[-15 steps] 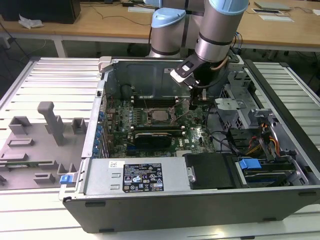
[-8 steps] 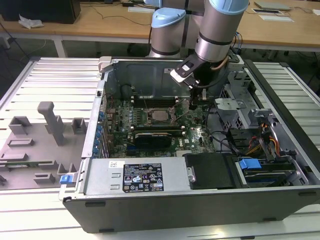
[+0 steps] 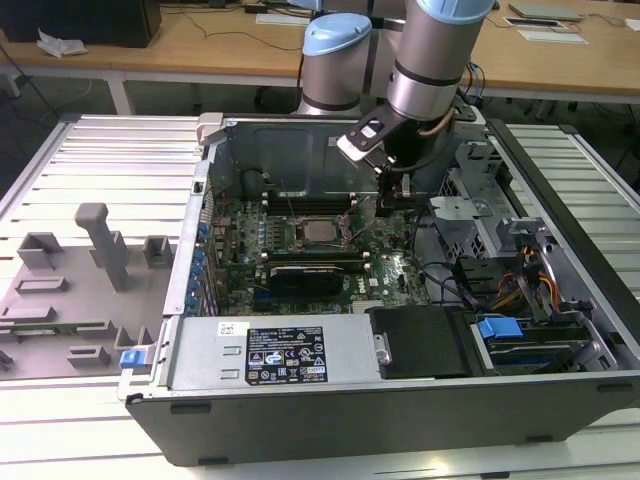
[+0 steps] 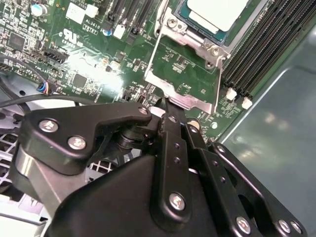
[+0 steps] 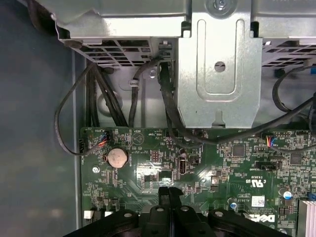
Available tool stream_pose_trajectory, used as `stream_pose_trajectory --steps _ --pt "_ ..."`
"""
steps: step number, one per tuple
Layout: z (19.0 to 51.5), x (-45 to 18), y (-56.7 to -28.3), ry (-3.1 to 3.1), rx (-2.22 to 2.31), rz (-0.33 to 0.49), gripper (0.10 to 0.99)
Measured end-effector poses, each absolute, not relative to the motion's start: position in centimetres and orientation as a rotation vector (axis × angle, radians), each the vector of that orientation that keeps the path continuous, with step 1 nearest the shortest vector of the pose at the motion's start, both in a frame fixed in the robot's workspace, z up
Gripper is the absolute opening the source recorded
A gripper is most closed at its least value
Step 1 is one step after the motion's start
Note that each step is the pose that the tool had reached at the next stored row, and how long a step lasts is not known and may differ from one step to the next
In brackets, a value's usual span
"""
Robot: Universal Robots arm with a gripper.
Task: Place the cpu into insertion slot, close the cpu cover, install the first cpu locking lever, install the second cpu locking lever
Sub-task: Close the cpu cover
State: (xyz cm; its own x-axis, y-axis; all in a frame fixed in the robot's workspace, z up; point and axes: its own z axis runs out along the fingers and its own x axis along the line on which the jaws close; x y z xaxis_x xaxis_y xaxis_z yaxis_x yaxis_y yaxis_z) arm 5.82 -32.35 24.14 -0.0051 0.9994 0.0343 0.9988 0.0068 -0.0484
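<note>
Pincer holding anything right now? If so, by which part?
The pincer looks shut on the cpu cover, pinching the middle of its free edge, the side farthest from the cpu. The cover is swung open.

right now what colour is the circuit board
The circuit board is green, clearest in the second wrist view.

Slatted metal table (image 3: 110, 160), two loads on it.
Exterior view: the open computer case (image 3: 400, 420) sits straight on the slats and takes the centre and right of the frame, its grey side wall towards the lower edge. A flat grey fixture plate (image 3: 60, 305) lies on the table at the left of the frame, just beside the case. It carries moulded grey blocks and one upright post (image 3: 100, 240). Slats show at upper left and far right.
</note>
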Motion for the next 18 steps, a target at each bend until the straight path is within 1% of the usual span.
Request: stream_pose_trajectory --steps 18 --pt "24.1 3.4 -31.7 -2.192 -2.178 0.006 0.106"
